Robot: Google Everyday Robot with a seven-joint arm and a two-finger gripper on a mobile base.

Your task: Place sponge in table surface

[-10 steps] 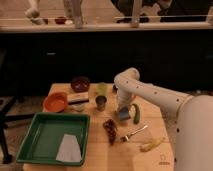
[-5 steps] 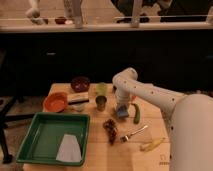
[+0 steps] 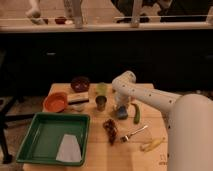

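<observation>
One white arm reaches in from the right, its thick upper segment filling the lower right corner, the forearm rising to a rounded elbow near the back of the table and then dropping straight down. The gripper [image 3: 121,109] hangs at the end of that drop, low over the table surface [image 3: 145,160], right of the metal cup [image 3: 100,103]. Whether its fingers are apart or closed I cannot tell from where I stand. The sponge [image 3: 122,114], one blue-grey block, sits directly under the gripper, at or just above the wood; I cannot tell if it is touching down.

Counting the rest: one green curved vegetable [image 3: 135,113] just right of the sponge, one fork [image 3: 133,133], one dark reddish-brown lump [image 3: 110,129] beside the fork, one pale yellow piece [image 3: 151,144] near the right edge. Two bowls, an orange one [image 3: 55,101] and a dark red one [image 3: 79,83]. One beige block with a dark stripe [image 3: 77,98] between them, one pale green cup [image 3: 102,88] behind the metal one. One green tray [image 3: 42,134] at the front left, holding one grey cloth [image 3: 68,148].
</observation>
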